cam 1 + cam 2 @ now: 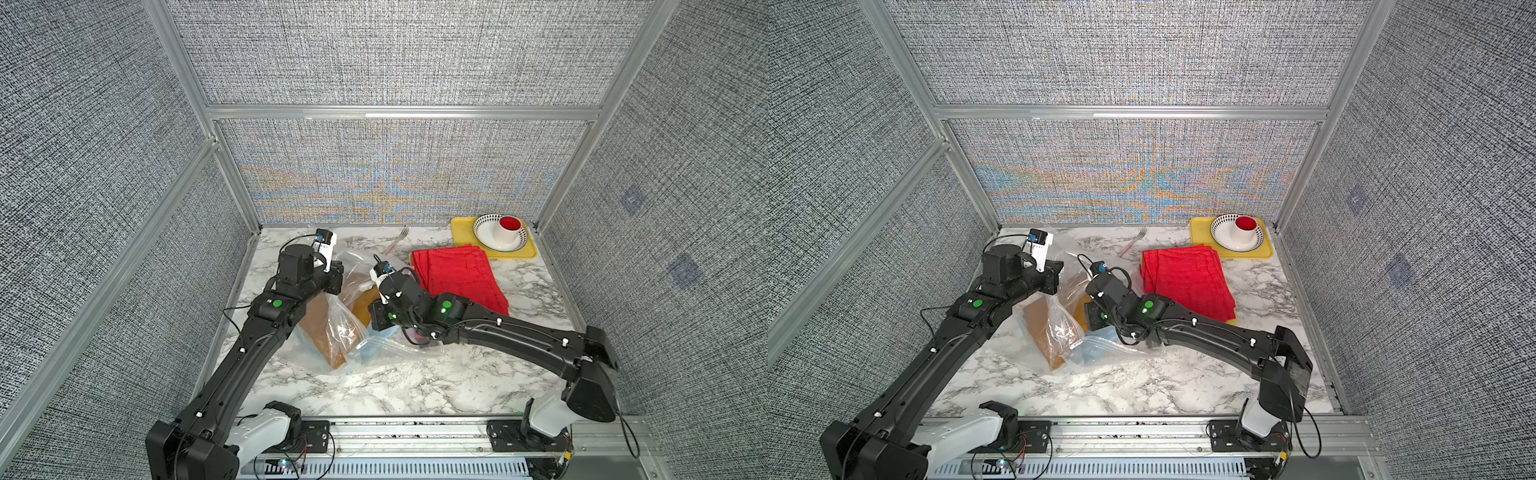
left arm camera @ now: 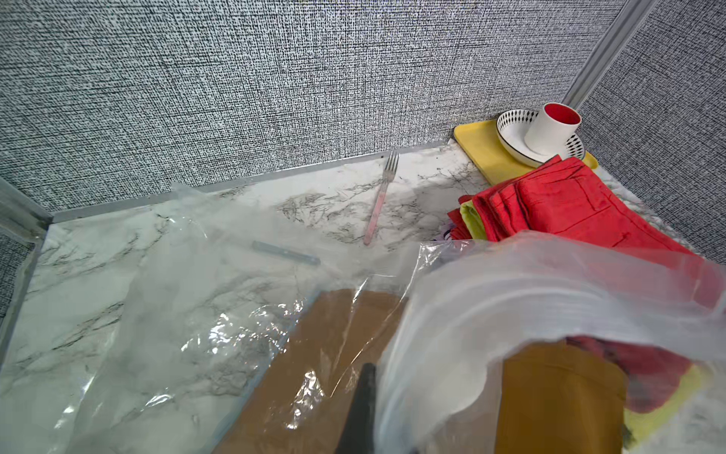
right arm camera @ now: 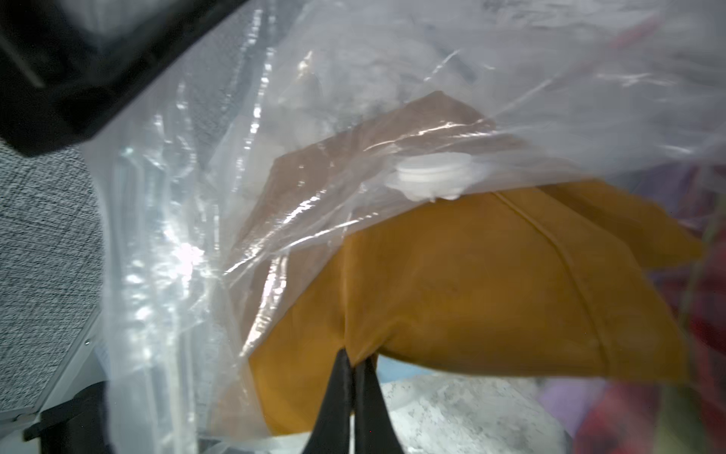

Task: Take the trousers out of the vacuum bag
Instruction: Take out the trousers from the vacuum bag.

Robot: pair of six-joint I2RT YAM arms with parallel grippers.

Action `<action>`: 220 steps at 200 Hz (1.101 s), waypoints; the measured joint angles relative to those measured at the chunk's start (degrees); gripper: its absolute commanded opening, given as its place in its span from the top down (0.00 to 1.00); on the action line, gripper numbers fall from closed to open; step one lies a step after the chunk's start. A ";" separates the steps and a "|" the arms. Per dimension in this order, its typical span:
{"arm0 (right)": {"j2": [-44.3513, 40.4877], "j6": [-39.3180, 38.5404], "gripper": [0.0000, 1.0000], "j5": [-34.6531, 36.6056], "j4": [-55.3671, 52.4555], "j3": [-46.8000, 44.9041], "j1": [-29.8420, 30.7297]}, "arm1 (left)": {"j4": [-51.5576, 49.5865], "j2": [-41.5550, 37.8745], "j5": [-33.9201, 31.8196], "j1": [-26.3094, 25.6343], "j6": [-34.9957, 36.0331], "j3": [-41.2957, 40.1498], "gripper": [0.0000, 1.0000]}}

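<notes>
1. Got the right jaws clenched on a fold of the orange cloth trousers (image 3: 491, 283), partly out from under the film of the big see-through crinkly plastic vacuum bag (image 1: 345, 328), sitting mid-left on the white marble worktop (image 1: 415, 386) between both arms.
2. Same story with the left jaws: clenched, by the look of it pinching the bag's film and tenting it up. Can't make out the actual pinch in the left wrist view, so taking that as a guess.
3. Hold that left side high and steady to keep the mouth open during the pull.
4. Pull the orange pair out low and sideways, towards the folded red cloth trousers (image 1: 457, 274) lying out on the worktop, rather than straight up into the plastic.
5. Watch the small white round valve (image 3: 428, 177) sitting right against the orange cloth; go slow to avoid a snag there.
6. Mind the light blue garment (image 1: 1096, 353) inside under the film; try not to drag it along by friction.
7. Set the orange pair on or beside the red stack, well clear of the pink-handled fork (image 2: 379, 200) and the yellow tray (image 1: 461, 237) with the dishes.
</notes>
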 measured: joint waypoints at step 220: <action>-7.41 14.58 0.23 -0.26 5.66 -21.81 -3.30 | 1.44 1.38 16.48 -0.42 1.73 -0.13 1.00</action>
